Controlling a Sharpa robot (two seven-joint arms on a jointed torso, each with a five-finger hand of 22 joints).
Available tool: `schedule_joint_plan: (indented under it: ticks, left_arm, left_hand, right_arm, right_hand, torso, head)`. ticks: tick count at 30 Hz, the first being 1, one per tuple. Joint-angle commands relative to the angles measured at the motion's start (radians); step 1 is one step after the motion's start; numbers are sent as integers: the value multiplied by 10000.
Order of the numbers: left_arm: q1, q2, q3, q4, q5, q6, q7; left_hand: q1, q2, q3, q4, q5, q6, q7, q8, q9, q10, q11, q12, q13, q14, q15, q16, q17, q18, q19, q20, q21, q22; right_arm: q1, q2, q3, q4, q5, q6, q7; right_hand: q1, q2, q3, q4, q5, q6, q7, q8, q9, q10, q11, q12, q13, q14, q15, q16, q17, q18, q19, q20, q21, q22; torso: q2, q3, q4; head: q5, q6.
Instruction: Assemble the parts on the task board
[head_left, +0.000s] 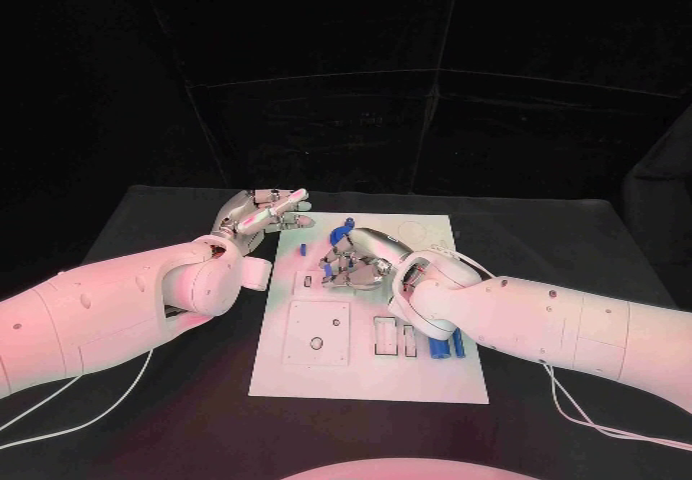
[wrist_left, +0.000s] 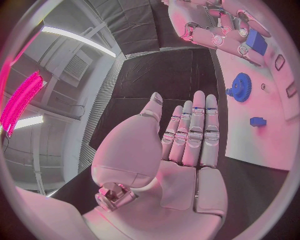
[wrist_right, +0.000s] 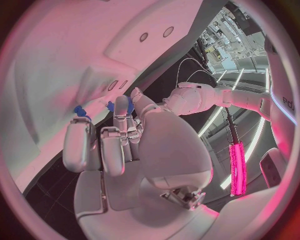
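The right hand, fingers curled over the task board, possibly pinches a blue part; misalignment could jam it. The left hand hovers released beside the board.

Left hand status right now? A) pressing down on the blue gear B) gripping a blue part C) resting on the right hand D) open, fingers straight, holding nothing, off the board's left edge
D: the left hand shows straight fingers with nothing in them, over the black table beside the task board; the blue gear lies apart from it.
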Motion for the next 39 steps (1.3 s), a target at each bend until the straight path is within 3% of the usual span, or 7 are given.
schedule_joint_plan:
  ticks: [1, 4, 27, 33, 39]
  left_arm:
    - [12, 18, 3, -1, 0, 132, 26]
    - [12, 21, 1, -7, 0, 130, 25]
    - [5, 61, -20, -49, 0, 144, 7]
    - [1, 69, -26, -62, 0, 148, 1]
    - [-2, 71, -31, -69, 0, 152, -6]
  left_hand:
    - [-6, 127, -12, -29, 38, 69, -4, -65, 8, 70, 5, -34, 7, 86, 9, -40, 10, 74, 82, 14, -33, -10]
    - [-6, 127, -12, -29, 38, 69, -4, -65, 8, 70, 5, -34, 7, 86, 9, -40, 10, 74, 82, 14, -33, -10]
    - [-4, 129, -18, -36, 39, 69, -7, -70, 7, 69, 5, -42, 5, 91, 7, -44, 15, 73, 91, 11, -36, -12]
    - [-4, 129, -18, -36, 39, 69, -7, -70, 7, 69, 5, -42, 5, 91, 7, -44, 15, 73, 91, 11, -36, -12]
    - [-1, 133, -21, -43, 39, 68, -7, -74, 5, 67, 4, -48, 3, 93, 7, -48, 19, 71, 98, 9, -38, -14]
  right_arm:
    - [-1, 22, 2, -32, 154, 135, 77]
    - [-14, 30, 2, -55, 156, 175, 13]
    - [-55, 9, 2, -70, -184, 609, -657]
    - [-57, 9, 1, -81, -232, 727, -731]
    - [-62, 8, 1, -71, -245, 839, -749]
  right_hand:
    - [45, -32, 107, 3, -69, -36, -44, -46, 18, 191, 15, -924, -803, 735, -36, -80, 1243, -72, 42, -25, 12, -4]
    - [33, -69, 142, -7, -58, -27, -22, -46, 19, 360, -60, -1241, -1087, 731, -24, -98, 1218, -81, 43, -27, 12, 1]
    - [-1, -125, 277, -21, -65, 67, -20, -37, 22, 662, -50, -2060, -1724, 716, -29, -164, 1119, -79, 42, -29, 2, -8]
    - [-44, -151, 411, 1, -63, 82, 28, -42, 19, 313, 29, -2837, -2256, 689, 29, -240, 993, -76, 25, 12, -17, -37]
    - [-81, -217, 545, -4, -63, 97, 56, -42, 19, 504, 70, -3475, -2858, 694, 69, -247, 994, -73, 24, 57, -19, -34]
  torso:
    - [6, 1, -5]
    - [0, 1, -7]
    - [5, 4, -5]
    - [1, 4, -8]
    - [6, 5, -9]
  head:
    - [7, 1]
    - [6, -14]
    - [-18, -95]
    - [-15, -109]
    - [-17, -110]
